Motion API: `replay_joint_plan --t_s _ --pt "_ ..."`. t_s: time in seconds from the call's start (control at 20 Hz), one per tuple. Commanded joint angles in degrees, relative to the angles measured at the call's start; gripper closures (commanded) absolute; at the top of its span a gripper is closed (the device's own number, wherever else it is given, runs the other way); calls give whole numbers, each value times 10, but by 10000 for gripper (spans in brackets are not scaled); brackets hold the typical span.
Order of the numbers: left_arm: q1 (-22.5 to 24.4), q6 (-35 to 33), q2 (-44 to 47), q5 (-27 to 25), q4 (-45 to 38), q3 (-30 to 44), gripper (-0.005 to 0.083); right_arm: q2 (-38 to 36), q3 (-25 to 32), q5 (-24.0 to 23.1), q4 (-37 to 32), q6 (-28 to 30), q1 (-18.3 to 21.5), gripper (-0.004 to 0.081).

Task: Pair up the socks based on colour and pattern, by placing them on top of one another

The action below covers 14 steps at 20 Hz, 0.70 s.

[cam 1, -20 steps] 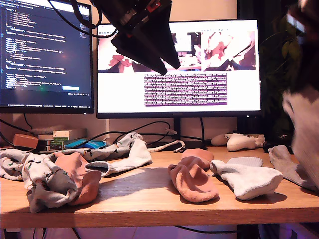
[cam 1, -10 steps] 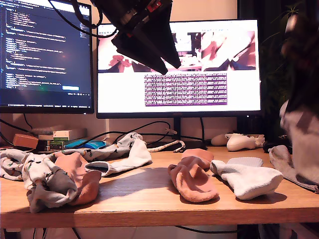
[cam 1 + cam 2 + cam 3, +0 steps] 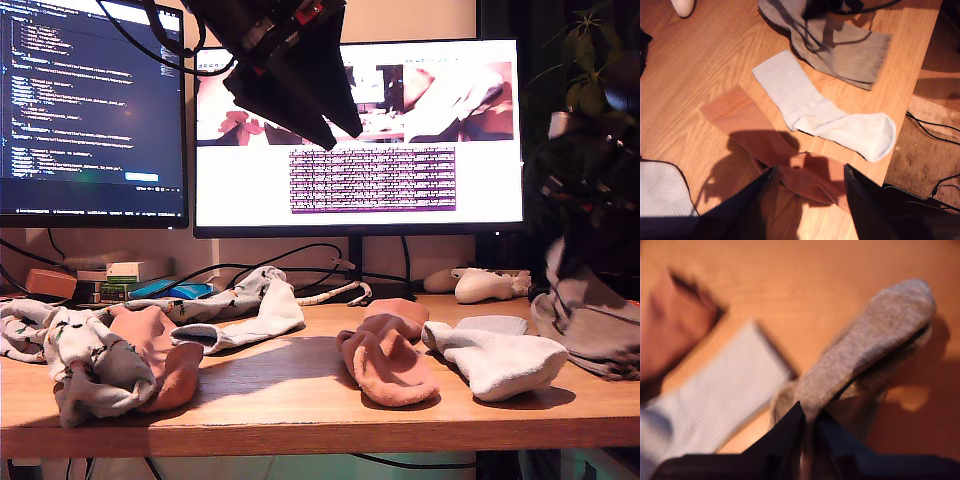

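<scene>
Pinching a soft grey sock point(image 3: 875, 335), my second gripper point(image 3: 809, 421) has its dark fingers squeezed tight on the sock's cuff end. The sock looks fuzzy and long, with a round toe, and it hangs over another grey sock point(image 3: 840, 45) lying flat on the smooth wooden desk point(image 3: 290, 395), at the exterior view's right.

My first gripper point(image 3: 810, 175) hangs high over the desk with its two dark fingers spread wide and nothing between them. Right under them lies a plain pink sock point(image 3: 755, 135), flat and bent in the middle. A ribbed pale blue sock point(image 3: 815, 112) lies just beside it, with a narrow gap between them.

A heap of printed socks point(image 3: 85, 365) sits bunched up at the exterior view's left.
</scene>
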<state>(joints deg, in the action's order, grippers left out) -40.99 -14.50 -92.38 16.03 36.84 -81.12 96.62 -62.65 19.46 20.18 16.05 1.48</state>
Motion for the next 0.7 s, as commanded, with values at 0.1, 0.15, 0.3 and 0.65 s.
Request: replay_joint_plan --t_s 0.1,0.15,0.3,0.65 --pt "0 1 -5 2 -5 3 401 0 4 -21 -2 19 -1 507" --pt "0 1 -5 2 -5 3 401 0 4 -21 -1 17 -1 484" --pt "0 2 -5 2 -4 3 401 0 4 -31 1 -5 -1 449" --pt "7 1 -5 2 -2 3 494 -40 4 29 43 -91 -5 547"
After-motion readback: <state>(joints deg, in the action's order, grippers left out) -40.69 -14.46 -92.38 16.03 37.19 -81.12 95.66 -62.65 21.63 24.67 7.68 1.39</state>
